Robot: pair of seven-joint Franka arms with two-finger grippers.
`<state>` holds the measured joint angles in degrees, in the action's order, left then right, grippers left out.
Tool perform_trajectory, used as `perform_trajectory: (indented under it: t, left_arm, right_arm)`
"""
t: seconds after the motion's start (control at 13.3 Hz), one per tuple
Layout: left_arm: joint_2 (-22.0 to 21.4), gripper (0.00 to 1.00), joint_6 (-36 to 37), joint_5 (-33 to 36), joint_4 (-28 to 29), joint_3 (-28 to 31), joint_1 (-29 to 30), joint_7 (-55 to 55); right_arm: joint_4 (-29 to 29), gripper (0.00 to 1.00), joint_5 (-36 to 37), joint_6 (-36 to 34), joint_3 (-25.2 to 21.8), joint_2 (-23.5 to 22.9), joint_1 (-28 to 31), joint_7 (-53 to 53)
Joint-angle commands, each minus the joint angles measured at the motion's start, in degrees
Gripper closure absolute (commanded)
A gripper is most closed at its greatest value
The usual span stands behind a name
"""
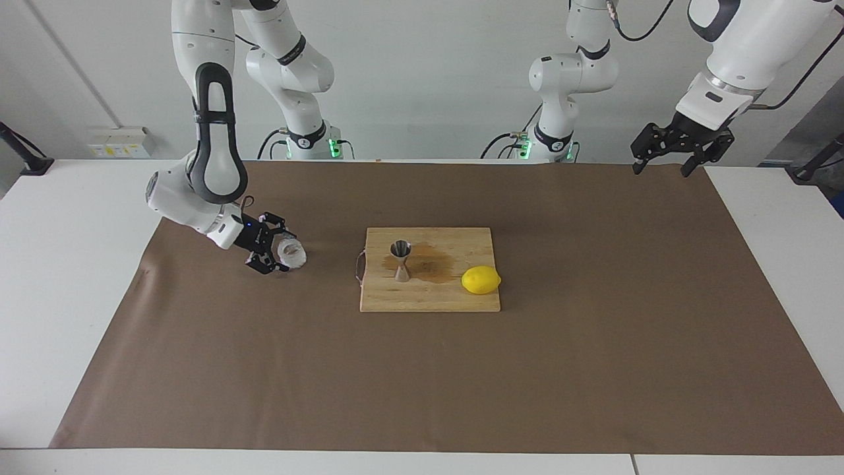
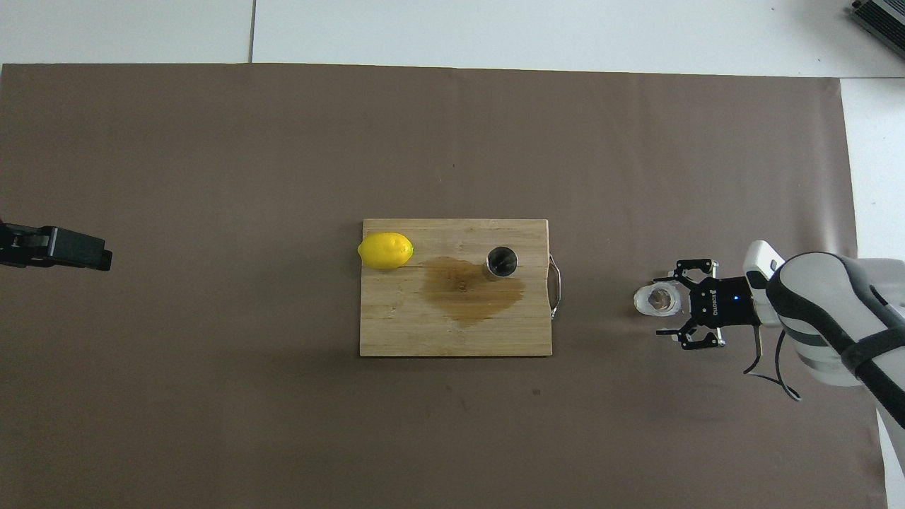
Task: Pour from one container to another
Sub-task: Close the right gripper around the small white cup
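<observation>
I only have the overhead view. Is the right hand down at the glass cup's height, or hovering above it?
Observer: The facing view shows the right hand low, level with the glass cup.
Operator: And the left hand?
Observer: The left hand waits open, raised well above the table at the left arm's end.
Operator: Is the jigger standing?
Observer: Yes, the jigger stands upright on the cutting board, its hourglass profile showing.

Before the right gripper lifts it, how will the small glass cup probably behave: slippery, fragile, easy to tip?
The glass cup looks rigid and probably breakable. Its bumpy wall may give the right gripper some hold. It is squat and upright on the brown paper, so tipping seems unlikely.
</observation>
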<state>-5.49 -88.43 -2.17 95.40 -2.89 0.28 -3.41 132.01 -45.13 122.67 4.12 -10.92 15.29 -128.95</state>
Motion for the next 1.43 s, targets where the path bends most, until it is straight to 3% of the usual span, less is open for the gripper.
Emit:
perform_trajectory:
  t: [0.0, 0.23, 0.68, 1.36]
  left_arm:
    - [-1.4, 0.0, 0.1, 0.8, 1.4, 0.4, -0.3, -0.5]
    - [-1.4, 0.0, 0.1, 0.8, 1.3, 0.3, -0.3, -0.5]
    - [-1.5, 0.0, 0.1, 0.8, 1.3, 0.3, -0.3, -0.5]
    - [-1.4, 0.0, 0.1, 0.8, 1.3, 0.4, -0.3, -0.5]
  right_arm:
    - [0.2, 0.49, -2.4, 0.9, 0.4, 0.0, -0.5, -1.7]
    - [-0.1, 0.99, -2.5, 0.9, 0.5, 0.0, -0.6, -1.2]
    - [-2.1, 1.0, -4.5, 1.4, 1.2, 1.8, -2.3, 2.8]
    - [-6.2, 1.0, -4.9, 7.8, 1.2, 4.2, -12.3, 18.7]
